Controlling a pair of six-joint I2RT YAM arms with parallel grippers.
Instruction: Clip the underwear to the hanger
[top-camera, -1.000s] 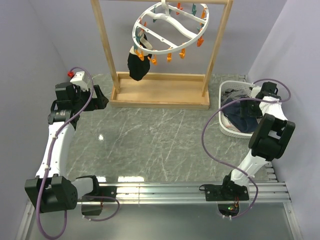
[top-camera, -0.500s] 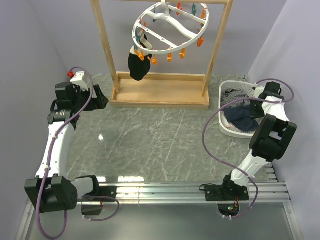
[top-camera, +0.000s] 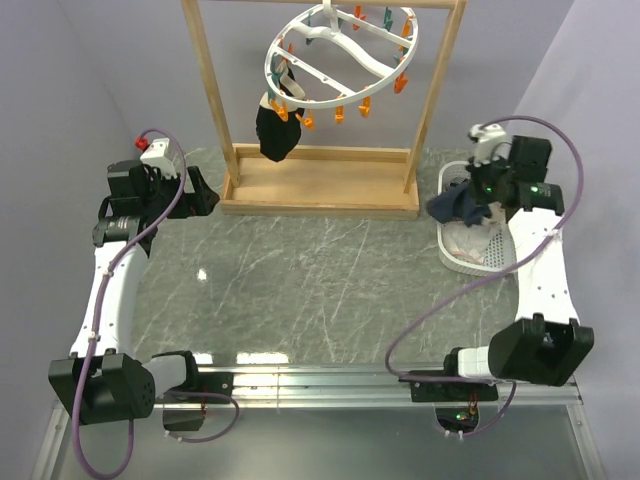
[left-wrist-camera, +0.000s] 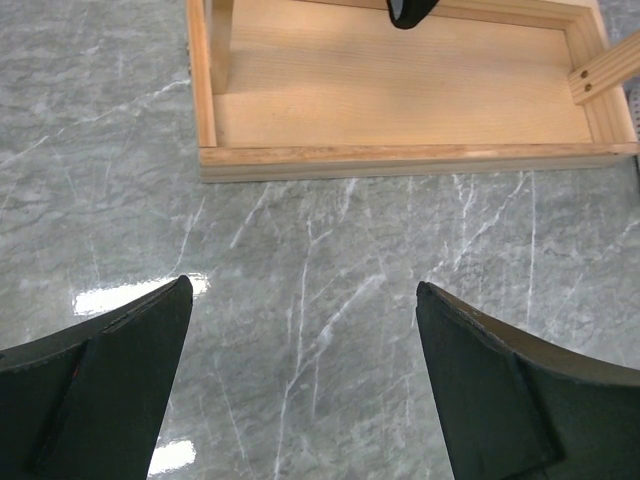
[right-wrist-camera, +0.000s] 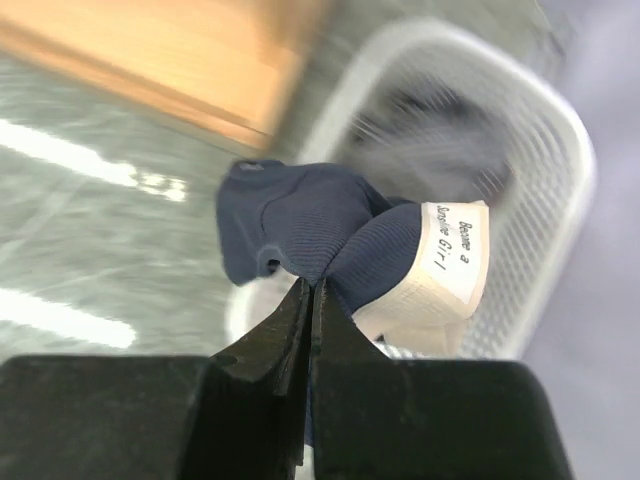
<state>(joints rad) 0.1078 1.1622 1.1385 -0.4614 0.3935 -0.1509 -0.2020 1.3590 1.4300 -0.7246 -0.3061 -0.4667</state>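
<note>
1. Right gripper (right-wrist-camera: 310, 292) clenched on the navy underwear (right-wrist-camera: 318, 235); the cream waistband bulges out just beside the fingertips.
2. The underwear hangs in the air over the left side of the white basket (top-camera: 480, 263).
3. Left gripper (left-wrist-camera: 300, 340) spread wide and empty above the marble table (left-wrist-camera: 350, 260), near the wooden rack (left-wrist-camera: 400, 100).
4. The hanger (top-camera: 345, 52) hangs from the rack, well apart from the underwear; a black garment (top-camera: 275, 130) is clipped to it.

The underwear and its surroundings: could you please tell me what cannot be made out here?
- underwear: bunched in the right gripper, so its shape is hidden.
- basket contents: blurred in the right wrist view.
- hanger clips: too small in the top view to tell which are free.
- black garment: cut off by the left wrist view's top edge.
</note>
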